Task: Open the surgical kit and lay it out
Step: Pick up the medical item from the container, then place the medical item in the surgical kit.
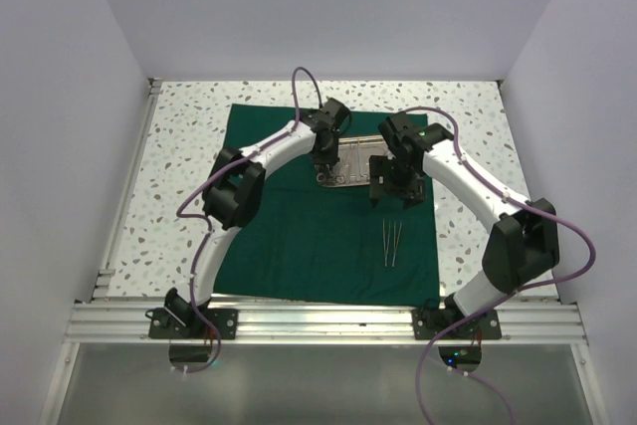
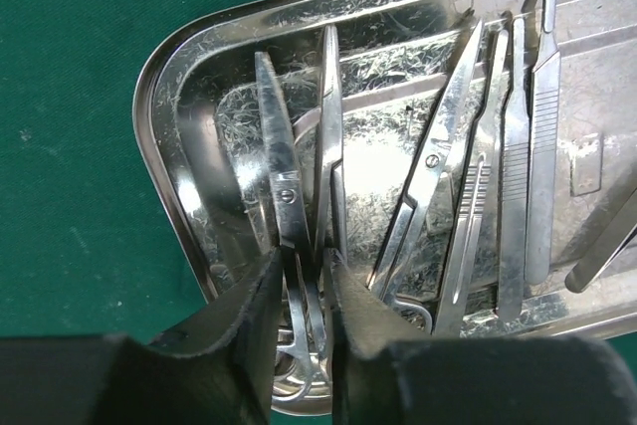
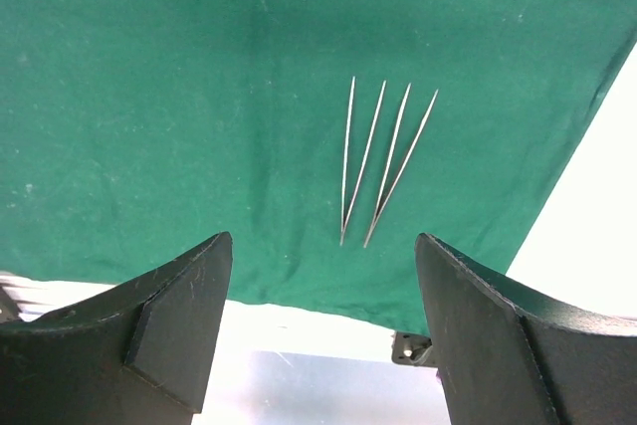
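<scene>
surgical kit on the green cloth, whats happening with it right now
The dark green cloth drape lies spread with the shiny rectangular steel tray on it. The left gripper reaches into the tray, jaws narrowed around small steel scissors; a firm grip isn't clear. The right gripper hangs open near the tray; two slender steel tweezers lie on the drape.
</scene>
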Robot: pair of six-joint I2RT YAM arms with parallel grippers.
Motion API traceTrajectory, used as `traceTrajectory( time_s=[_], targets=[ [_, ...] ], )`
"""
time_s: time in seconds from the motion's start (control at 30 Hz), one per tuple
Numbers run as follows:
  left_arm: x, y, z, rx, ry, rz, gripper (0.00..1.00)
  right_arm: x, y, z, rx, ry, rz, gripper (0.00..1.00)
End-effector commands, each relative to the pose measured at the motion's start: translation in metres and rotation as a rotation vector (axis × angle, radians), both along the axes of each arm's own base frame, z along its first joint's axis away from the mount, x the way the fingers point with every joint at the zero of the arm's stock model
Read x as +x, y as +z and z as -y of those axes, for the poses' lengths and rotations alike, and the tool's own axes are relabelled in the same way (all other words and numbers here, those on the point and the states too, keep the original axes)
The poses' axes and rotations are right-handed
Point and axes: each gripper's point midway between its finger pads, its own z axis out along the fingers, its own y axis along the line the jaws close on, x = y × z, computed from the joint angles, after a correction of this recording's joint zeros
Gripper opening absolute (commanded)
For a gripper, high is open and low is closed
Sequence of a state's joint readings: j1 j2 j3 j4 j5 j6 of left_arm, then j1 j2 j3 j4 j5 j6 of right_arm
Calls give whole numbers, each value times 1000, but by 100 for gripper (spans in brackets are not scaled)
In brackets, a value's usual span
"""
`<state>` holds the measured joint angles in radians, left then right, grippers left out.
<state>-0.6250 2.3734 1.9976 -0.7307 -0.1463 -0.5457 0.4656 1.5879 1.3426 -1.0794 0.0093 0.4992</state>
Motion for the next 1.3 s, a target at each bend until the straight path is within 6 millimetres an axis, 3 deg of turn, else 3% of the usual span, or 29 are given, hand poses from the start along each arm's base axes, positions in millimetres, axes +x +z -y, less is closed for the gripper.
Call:
traceTrajectory(
  time_s=[0.0, 0.13, 0.17, 0.27, 0.43, 0.6, 0.67, 0.73, 0.8, 0.83, 0.87, 0.9, 0.93, 0.97, 1.0, 1.03, 1.07, 1.1, 1.13, 1.17, 1.2, 1.23, 1.27],
  targets=[
    [-29, -48, -25, 127, 32, -145, 25, 4, 11, 4, 0, 12, 20, 77],
    [-38, -63, -28, 139, 27, -191, 12, 5, 12, 6, -1, 8, 20, 77],
    [-41, -66, -27, 131, 21, -201, 2, 5, 11, 7, -4, 7, 18, 77],
    [-40, -64, -24, 118, 14, -196, 0, 5, 10, 8, -6, 7, 15, 76],
    [-23, -19, -15, 65, -4, -112, 0, 7, 9, 7, -3, 6, 16, 75],
    [1, 57, -2, -31, -29, 22, 0, 11, 14, 6, 2, 9, 30, 75],
    [7, 89, -5, -39, -34, 80, 0, 13, 16, 6, 1, 11, 36, 75],
    [5, 106, -12, -24, -30, 109, 0, 17, 20, 6, 2, 7, 49, 76],
    [-5, 127, -21, -30, -27, 136, 0, 21, 23, 5, 6, 8, 59, 76],
    [-15, 119, -29, -12, -30, 115, 0, 22, 24, 5, 6, 8, 60, 76],
    [-23, 140, -35, -33, -26, 146, 0, 23, 23, 5, 5, 13, 57, 77],
    [-31, 142, -41, -29, -23, 146, 0, 26, 25, 3, 9, 12, 60, 77],
    [-47, 125, -55, 6, -11, 105, 0, 27, 25, 3, 8, 15, 61, 77],
    [-59, 142, -64, -7, -5, 133, 0, 29, 24, 3, 5, 15, 53, 77],
    [-69, 139, -73, 6, 5, 130, 0, 32, 26, 1, 11, 17, 61, 77],
    [-88, 112, -91, 52, 16, 85, 0, 33, 27, 0, 11, 18, 61, 77],
    [-101, 123, -100, 36, 17, 117, 0, 36, 28, 0, 13, 17, 69, 77],
    [-110, 117, -108, 45, 20, 115, 0, 37, 28, -2, 14, 17, 68, 77],
    [-129, 91, -122, 74, 19, 74, 0, 38, 28, -2, 17, 18, 69, 77],
    [-138, 96, -127, 57, 21, 95, 0, 40, 28, -2, 18, 19, 68, 77],
    [-146, 90, -133, 61, 21, 89, 0, 40, 26, -3, 16, 20, 61, 77],
    [-161, 71, -141, 79, 18, 50, 0, 40, 25, -3, 15, 24, 56, 77],
    [-166, 70, -144, 66, 17, 58, 0, 41, 24, -3, 12, 25, 54, 76]
  ],
)
